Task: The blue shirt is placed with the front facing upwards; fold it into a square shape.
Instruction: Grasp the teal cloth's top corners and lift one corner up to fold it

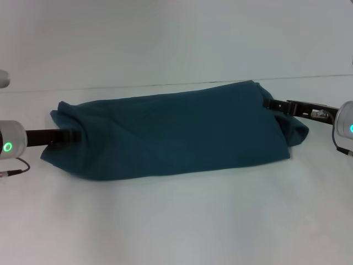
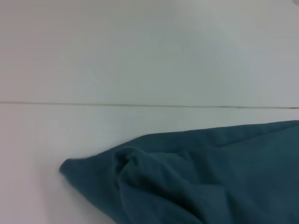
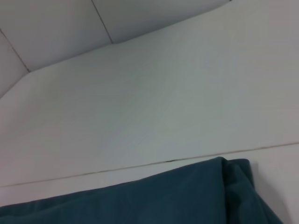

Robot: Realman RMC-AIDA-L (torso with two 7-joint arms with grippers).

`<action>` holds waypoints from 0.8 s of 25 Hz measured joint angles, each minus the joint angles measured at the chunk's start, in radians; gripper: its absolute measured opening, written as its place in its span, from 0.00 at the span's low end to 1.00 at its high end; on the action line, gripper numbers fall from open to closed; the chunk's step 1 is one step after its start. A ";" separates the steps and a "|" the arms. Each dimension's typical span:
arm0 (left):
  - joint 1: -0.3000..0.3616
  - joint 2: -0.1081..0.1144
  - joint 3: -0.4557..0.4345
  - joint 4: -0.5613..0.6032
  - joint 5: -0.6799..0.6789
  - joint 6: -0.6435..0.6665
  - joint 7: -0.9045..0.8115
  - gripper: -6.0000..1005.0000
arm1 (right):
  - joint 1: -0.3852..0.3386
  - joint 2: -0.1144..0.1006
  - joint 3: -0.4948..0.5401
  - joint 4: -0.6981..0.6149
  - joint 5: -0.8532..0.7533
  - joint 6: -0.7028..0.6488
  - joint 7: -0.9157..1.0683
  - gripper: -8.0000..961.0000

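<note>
shirt doubled over, both ends in reach

the blue shirt (image 1: 171,135) lies across the middle of the white table (image 1: 176,221) as a long folded band, plain side up, no lettering showing. my left gripper (image 1: 70,136) meets its left end, my right gripper (image 1: 274,104) its upper right corner. cloth hides my fingertips, so i cannot tell whether either is clamped.

The blue shirt (image 1: 171,135) is soft matt cloth on a smooth white table (image 1: 176,221).
</note>
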 joint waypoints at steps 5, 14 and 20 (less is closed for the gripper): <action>0.002 -0.028 0.018 0.050 0.010 0.036 0.004 0.07 | -0.005 0.000 0.000 0.001 0.001 -0.001 -0.002 0.89; 0.013 -0.064 0.112 0.138 0.024 0.057 -0.019 0.07 | -0.007 0.001 -0.006 0.010 0.002 0.008 -0.022 0.89; 0.049 -0.058 0.114 0.204 0.026 0.073 -0.060 0.07 | -0.007 0.008 -0.008 0.058 0.150 0.006 -0.262 0.87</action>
